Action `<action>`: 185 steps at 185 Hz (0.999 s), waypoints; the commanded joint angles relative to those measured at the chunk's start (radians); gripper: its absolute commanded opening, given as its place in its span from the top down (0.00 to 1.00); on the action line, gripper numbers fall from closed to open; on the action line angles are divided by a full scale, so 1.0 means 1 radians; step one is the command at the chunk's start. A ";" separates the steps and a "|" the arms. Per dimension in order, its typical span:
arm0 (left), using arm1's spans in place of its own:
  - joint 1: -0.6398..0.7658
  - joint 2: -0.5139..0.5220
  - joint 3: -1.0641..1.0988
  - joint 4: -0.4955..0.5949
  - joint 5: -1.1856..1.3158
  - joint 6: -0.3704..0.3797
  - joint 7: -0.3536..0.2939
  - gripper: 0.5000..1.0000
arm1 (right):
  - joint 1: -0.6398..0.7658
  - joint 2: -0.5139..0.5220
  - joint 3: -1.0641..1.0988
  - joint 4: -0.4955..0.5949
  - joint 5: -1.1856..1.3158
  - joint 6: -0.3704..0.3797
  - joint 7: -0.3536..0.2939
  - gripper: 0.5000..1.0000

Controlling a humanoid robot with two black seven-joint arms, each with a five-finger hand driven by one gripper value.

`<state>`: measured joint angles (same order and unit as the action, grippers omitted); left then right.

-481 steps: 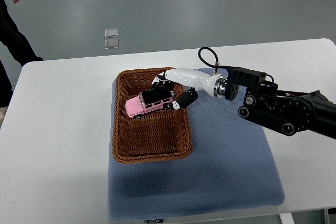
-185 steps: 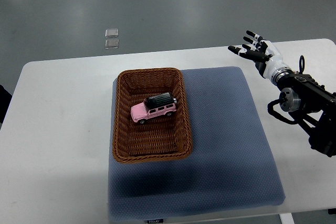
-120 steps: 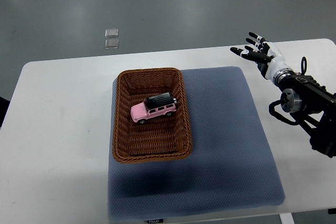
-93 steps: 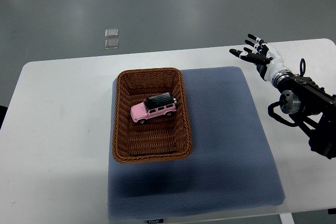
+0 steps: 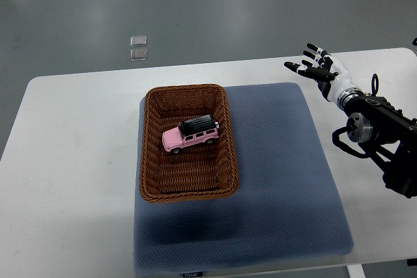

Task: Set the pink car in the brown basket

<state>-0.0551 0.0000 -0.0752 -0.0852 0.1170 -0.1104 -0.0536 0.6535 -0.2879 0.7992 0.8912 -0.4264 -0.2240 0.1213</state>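
White table (image 5: 71, 161) carrying blue-grey mat (image 5: 280, 180), mat reaching from centre to near right. Brown basket (image 5: 151, 161) sitting on left edge of mat, wholly on the mat, unmoved across the last few seconds. Pink car (image 5: 190, 133) lying inside basket, roughly centre, slightly toward far end, on its wheels, black roof up, nose toward left; same spot and angle as a second ago, so settled, not rolling. Big change: earlier, right hand (image 5: 318, 65) was reaching over basket with fingers around car; now let go and pulled well away to far right corner of table, off the mat, fingers spread and relaxed, gripping nothing. Only tiny drift in hand pose over last half second, so retreat looks nearly finished. Left arm absent from view. Person seen earlier at far left edge now gone. Two small clear squares (image 5: 138, 47) on floor beyond table, unchanged. Judgement: placement done, car in basket, hand clear, nothing left but rest pose.
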 commanded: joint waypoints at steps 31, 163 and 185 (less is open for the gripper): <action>0.001 0.000 0.000 -0.002 0.001 0.000 0.001 0.00 | 0.000 0.000 0.000 0.000 0.000 0.002 0.000 0.17; 0.001 0.000 0.000 -0.004 0.001 0.000 0.001 0.00 | 0.006 -0.002 0.023 0.000 0.000 0.003 0.000 0.17; 0.001 0.000 0.000 -0.004 0.001 0.000 0.000 0.00 | 0.006 -0.002 0.023 0.000 0.000 0.003 0.000 0.17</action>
<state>-0.0537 0.0000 -0.0752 -0.0889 0.1180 -0.1104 -0.0529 0.6608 -0.2910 0.8222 0.8912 -0.4264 -0.2209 0.1212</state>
